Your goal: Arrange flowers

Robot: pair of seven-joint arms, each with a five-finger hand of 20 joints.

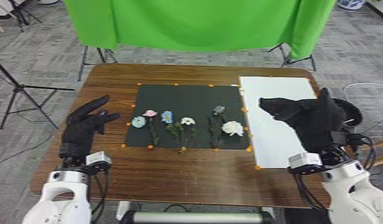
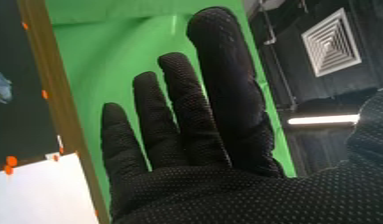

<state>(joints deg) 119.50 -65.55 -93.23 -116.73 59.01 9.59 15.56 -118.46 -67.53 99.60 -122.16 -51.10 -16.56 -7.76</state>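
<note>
white, pink and blue are all laid out for you on the dark mat (image 1: 183, 95). from your left you have a pale blue flower (image 1: 139, 122), a pink flower (image 1: 150, 113), a blue flower (image 1: 167, 117) and a small white flower (image 1: 187, 121), then a greyish flower (image 1: 218, 109) and a big white flower (image 1: 233, 128). their stems point roughly towards you.

your right hand (image 1: 312, 120) is over the white sheet (image 1: 278, 145), its fingers straight and holding nothing. your left hand (image 1: 81, 127) is at the table's other side, fingers loose and empty.

by the look of it, you're at the start or between flowers: the ones on the mat are all left to arrange. the dark round pot (image 1: 349, 113) behind your right hand may be where they go, but you can't tell what's inside, so anything already done there is uncertain.
</note>
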